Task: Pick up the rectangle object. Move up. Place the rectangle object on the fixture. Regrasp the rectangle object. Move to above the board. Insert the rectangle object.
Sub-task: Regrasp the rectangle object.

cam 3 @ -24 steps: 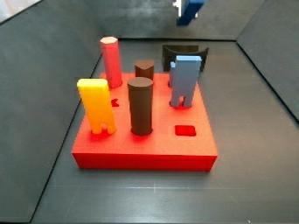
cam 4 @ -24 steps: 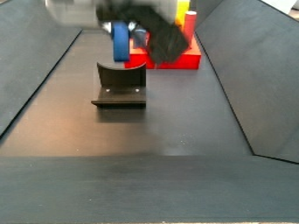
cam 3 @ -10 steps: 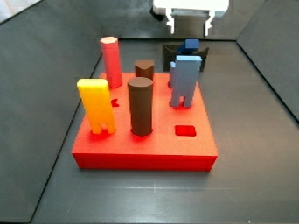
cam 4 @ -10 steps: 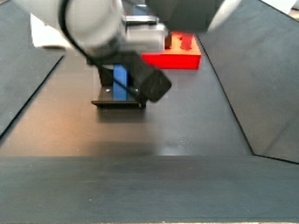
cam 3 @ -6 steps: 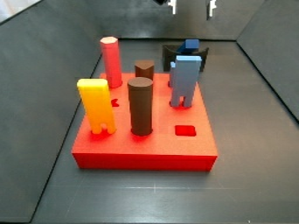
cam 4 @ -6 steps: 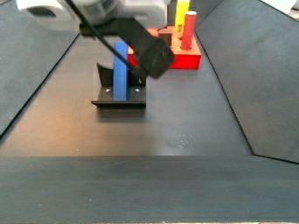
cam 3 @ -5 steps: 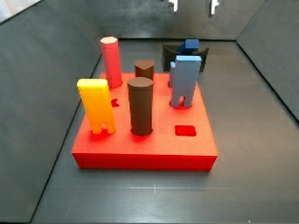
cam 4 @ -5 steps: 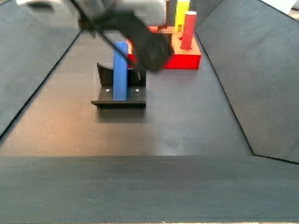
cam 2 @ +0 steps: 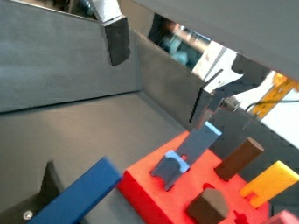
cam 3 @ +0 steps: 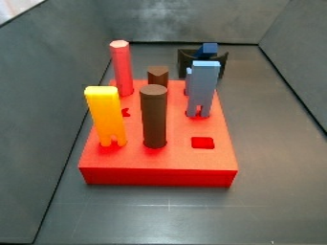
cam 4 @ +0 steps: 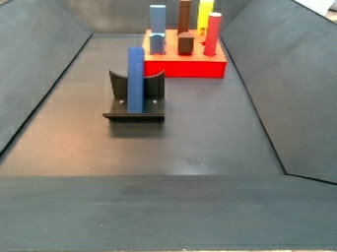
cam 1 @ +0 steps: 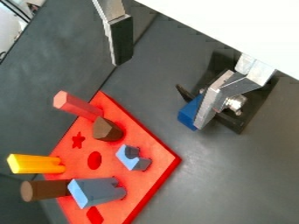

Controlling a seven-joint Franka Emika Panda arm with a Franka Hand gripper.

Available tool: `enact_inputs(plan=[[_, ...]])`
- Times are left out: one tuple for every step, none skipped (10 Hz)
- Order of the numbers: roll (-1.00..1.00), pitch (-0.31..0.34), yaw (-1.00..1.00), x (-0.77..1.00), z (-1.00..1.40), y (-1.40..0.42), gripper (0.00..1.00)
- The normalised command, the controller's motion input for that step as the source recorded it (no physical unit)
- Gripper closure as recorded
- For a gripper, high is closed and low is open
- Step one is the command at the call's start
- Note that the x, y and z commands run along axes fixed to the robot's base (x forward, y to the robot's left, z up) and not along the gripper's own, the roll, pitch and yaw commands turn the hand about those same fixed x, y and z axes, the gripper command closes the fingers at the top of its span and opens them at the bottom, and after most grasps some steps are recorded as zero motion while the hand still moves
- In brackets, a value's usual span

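Note:
The blue rectangle object (cam 4: 134, 76) leans at a slant on the dark fixture (cam 4: 149, 100), free of the gripper. In a side view it shows behind the red board (cam 3: 160, 163), on the fixture (cam 3: 189, 62). My gripper (cam 1: 160, 92) is out of both side views. In both wrist views it is high above the floor, open and empty, with the rectangle object (cam 1: 187, 112) below it, next to one finger (cam 1: 215, 98) in only the first. It also shows in a wrist view (cam 2: 76, 198), below the gripper (cam 2: 158, 87).
The red board holds a red cylinder (cam 3: 121, 67), a yellow piece (cam 3: 102, 115), a brown cylinder, a brown block and a blue piece (cam 3: 202, 88). A square hole (cam 3: 202, 144) lies near its front right. Dark sloped walls enclose the floor.
The gripper has let go of the rectangle object on the fixture and risen out of both side views. The rectangle object stays leaning on the fixture.

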Motion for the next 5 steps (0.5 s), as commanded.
enact_inputs(plan=[[1.00, 0.009, 0.02, -0.01, 0.04, -0.29, 0.00], [1.00, 0.008, 0.02, -0.01, 0.03, -0.09, 0.00], [1.00, 0.007, 0.03, -0.02, 0.05, -0.02, 0.00], [1.00, 0.004, 0.03, -0.01, 0.03, -0.04, 0.00], [1.00, 0.000, 0.03, -0.01, 0.00, -0.04, 0.00]])
